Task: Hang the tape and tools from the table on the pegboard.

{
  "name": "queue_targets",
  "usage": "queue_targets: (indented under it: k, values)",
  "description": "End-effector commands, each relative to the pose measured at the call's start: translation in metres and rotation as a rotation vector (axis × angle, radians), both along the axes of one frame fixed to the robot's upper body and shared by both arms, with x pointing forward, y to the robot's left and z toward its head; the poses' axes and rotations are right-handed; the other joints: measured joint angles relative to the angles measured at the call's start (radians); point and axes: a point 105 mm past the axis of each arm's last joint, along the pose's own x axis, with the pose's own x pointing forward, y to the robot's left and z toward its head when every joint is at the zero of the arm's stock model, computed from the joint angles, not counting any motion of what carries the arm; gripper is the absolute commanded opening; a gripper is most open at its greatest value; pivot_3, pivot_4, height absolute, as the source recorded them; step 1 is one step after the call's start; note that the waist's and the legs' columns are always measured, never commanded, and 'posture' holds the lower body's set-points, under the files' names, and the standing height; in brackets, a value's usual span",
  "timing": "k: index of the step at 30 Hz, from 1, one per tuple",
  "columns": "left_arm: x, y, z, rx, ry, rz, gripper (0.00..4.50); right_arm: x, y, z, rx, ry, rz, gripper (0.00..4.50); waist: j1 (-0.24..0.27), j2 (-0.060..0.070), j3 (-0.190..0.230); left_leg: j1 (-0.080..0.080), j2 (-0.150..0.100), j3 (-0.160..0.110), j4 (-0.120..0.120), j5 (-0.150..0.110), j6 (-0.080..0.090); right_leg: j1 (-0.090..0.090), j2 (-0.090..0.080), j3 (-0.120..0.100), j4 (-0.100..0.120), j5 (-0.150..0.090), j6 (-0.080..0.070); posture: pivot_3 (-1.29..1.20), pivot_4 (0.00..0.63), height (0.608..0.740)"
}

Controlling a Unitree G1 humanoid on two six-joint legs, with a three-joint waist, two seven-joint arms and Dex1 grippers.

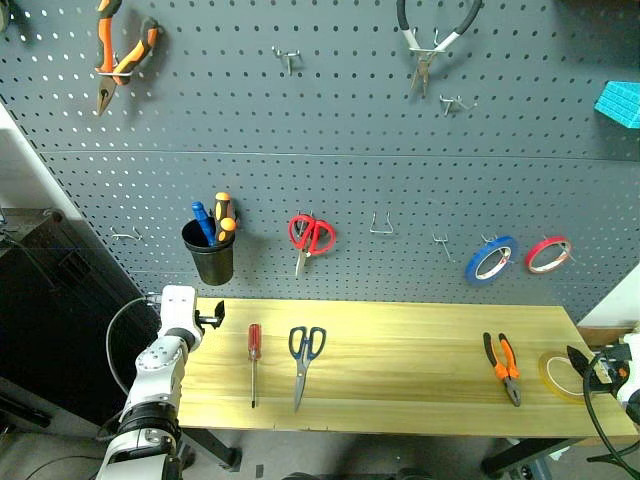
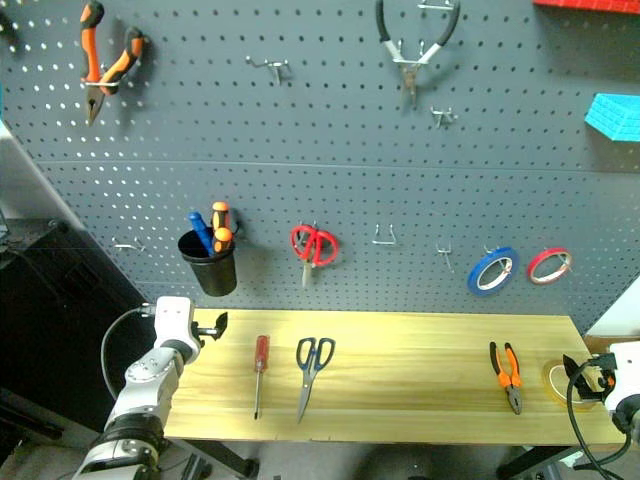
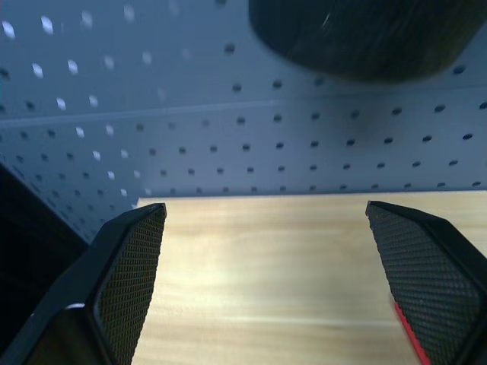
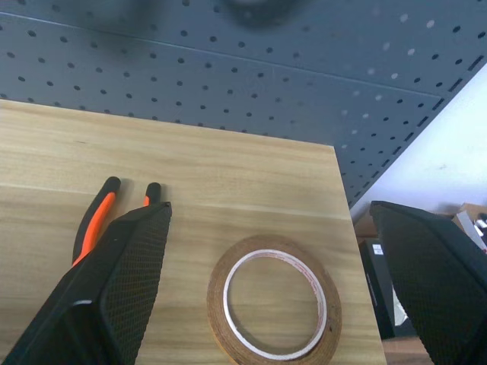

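Right gripper [image 4: 266, 289] hovers with jaws spread wide over the tape [image 4: 275, 307]; left gripper [image 3: 266, 281] likewise released. Nothing's grasped yet: lower and pinch the ring's rim.

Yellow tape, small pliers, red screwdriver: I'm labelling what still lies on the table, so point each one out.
yellow tape [image 4: 275, 306], right wrist view, the ring's inner rim.
small pliers [image 1: 503, 366], left eye view, near the pivot.
red screwdriver [image 1: 254, 342], left eye view, the handle.

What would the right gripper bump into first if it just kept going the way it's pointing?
Probably the yellow tape. It lies flat on the table, right ahead between the open fingers of the right gripper. Depth is hard to judge, so the fingers might touch the tabletop beside the ring instead.
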Motion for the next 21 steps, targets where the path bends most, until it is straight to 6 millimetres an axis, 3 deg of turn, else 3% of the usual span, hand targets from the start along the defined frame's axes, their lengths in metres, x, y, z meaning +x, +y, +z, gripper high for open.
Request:
queue_targets:
  k: [1, 15, 21]
  values:
    - [0.008, -0.001, 0.02, 0.053, -0.08, -0.032, 4.48, 0.007, 0.004, 0.013, -0.026, -0.046, 0.024, 4.5, 0.0, 0.0, 0.0, 0.0, 0.0, 0.0, 0.0, 0.0, 0.0, 0.0, 0.0, 0.0, 0.0, 0.0, 0.0, 0.11, 0.0, 0.74]
    - [0.004, 0.0, 0.016, 0.041, -0.056, -0.026, 4.48, 0.008, 0.01, 0.01, -0.025, -0.036, 0.05, 4.5, 0.0, 0.0, 0.0, 0.0, 0.0, 0.0, 0.0, 0.0, 0.0, 0.0, 0.0, 0.0, 0.0, 0.0, 0.0, 0.11, 0.0, 0.74]
    - [0.003, -0.011, 0.019, 0.035, -0.064, -0.103, 4.48, 0.007, 0.023, 0.007, -0.026, -0.022, 0.102, 4.5, 0.0, 0.0, 0.0, 0.0, 0.0, 0.0, 0.0, 0.0, 0.0, 0.0, 0.0, 0.0, 0.0, 0.0, 0.0, 0.11, 0.0, 0.74]
